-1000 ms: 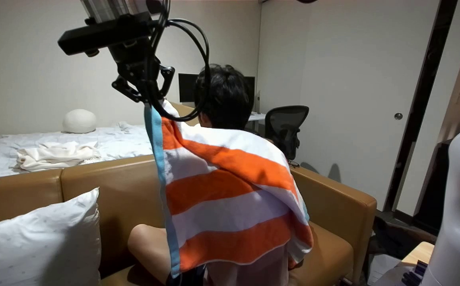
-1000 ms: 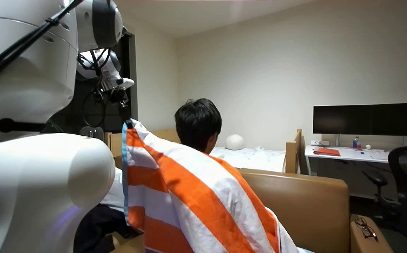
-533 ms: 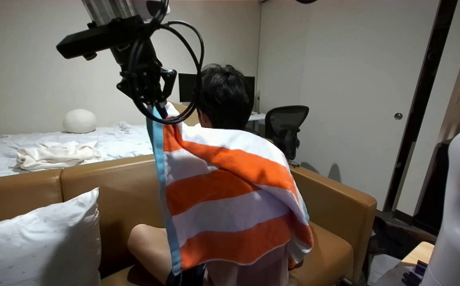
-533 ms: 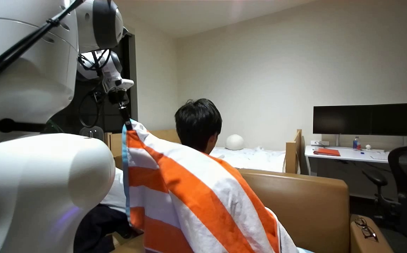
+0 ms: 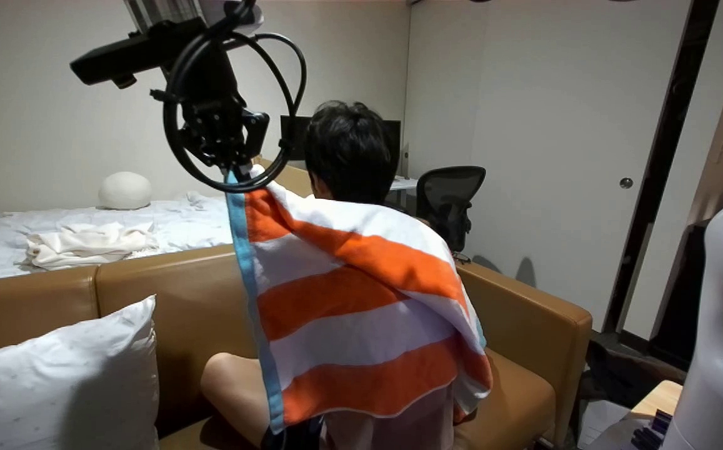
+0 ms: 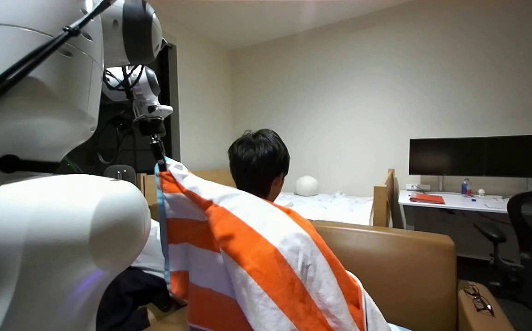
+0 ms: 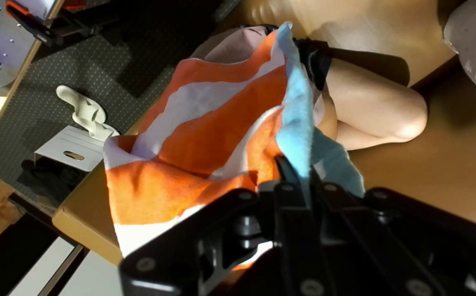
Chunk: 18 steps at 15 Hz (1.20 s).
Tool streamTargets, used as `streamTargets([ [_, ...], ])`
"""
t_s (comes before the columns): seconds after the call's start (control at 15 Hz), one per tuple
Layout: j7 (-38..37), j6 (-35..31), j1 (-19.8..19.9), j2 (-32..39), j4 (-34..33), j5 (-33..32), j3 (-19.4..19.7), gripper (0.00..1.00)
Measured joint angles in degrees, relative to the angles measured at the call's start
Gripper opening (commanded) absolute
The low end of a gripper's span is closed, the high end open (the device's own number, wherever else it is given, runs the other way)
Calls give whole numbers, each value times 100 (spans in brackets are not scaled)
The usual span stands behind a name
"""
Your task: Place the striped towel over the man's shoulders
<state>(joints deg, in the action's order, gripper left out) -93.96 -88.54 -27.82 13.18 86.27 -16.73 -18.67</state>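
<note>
The orange and white striped towel with a light blue edge hangs over the man's back and far shoulder in both exterior views (image 5: 361, 294) (image 6: 256, 257) and fills the middle of the wrist view (image 7: 221, 131). The man sits facing away; his dark-haired head shows in both exterior views (image 5: 353, 153) (image 6: 259, 163), and his bent knee in the wrist view (image 7: 386, 107). My gripper (image 5: 239, 175) is shut on the towel's upper corner by the blue edge, left of his head and above shoulder height. It also shows pinching the cloth in the wrist view (image 7: 303, 176).
The man sits on a brown sofa (image 5: 530, 300). A white pillow (image 5: 61, 381) lies on it at left. A bed (image 5: 180, 215) stands behind. A black cable loop (image 5: 295, 69) hangs from my wrist close to his head. Glasses (image 6: 478, 299) lie on the armrest.
My gripper has dipped slightly, then moved left, away from the man's head, pulling the held towel corner with it. The cable loop has swung left. The man stays almost still.
</note>
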Motion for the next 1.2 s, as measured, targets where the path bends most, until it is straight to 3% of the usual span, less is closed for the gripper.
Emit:
streamTargets([
  [0.4,0,-44,0,17,-39,229,0,1],
  [0.47,0,-44,0,18,-41,270,3,30],
  [0.53,0,-44,0,19,-42,303,7,31],
  [1.2,-218,-44,0,22,-49,524,28,95],
])
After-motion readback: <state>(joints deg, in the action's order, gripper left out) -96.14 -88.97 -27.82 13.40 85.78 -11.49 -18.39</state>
